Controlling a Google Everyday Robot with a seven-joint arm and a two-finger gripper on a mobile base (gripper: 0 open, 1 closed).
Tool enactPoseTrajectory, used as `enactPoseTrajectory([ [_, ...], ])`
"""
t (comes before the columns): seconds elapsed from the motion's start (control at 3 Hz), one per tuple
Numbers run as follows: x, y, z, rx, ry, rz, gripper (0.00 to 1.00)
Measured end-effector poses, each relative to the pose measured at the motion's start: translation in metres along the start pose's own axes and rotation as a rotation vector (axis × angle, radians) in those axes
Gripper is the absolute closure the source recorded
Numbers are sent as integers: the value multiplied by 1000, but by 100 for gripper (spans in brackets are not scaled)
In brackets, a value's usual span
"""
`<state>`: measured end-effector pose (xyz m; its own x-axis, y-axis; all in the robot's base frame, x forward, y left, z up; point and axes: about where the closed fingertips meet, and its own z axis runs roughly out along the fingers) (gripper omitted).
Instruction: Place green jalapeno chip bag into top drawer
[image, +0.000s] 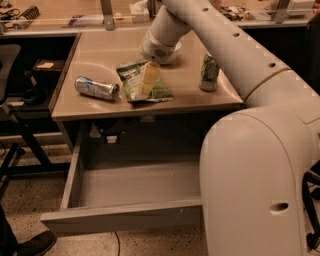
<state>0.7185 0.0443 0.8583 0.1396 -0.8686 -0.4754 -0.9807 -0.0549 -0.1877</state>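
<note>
Looking down on a tan bench (100, 55) with a grey top drawer (125, 217) pulled well open beneath it. Plain grey inside, with the long flat front panel nearest the camera.

Near the middle of the bench top, toward its front edge: the green jalapeno chip bag (131, 76), crinkly green foil with white patches, lying flat on the bench and not in the drawer. Directly over it, the gripper (149, 79), pale yellow, pointing down and overlapping the bag's middle from this angle. Grip released or clenched: cannot tell. Touching the bag or just above it: cannot tell either.

Left of the bag, close but apart: a silver can (97, 88) lying on its side. Right of the bag, well apart and near the bench's right edge: a green-and-white can (209, 72) standing upright.

Reaching in from the right, a thick cream-coloured robot arm (235, 55), passing over the back right of the bench and ending at the gripper. Filling the lower right, the arm's large rounded lower segment (255, 185), hiding the right end of the drawer.

At far left, a black chair (7, 65) beside the bench. In the bottom left corner, a dark shoe (30, 244) on speckled floor.
</note>
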Motion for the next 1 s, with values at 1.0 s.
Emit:
enactPoseTrajectory([
  [1.0, 29, -6, 36, -37, -20, 64, 0],
])
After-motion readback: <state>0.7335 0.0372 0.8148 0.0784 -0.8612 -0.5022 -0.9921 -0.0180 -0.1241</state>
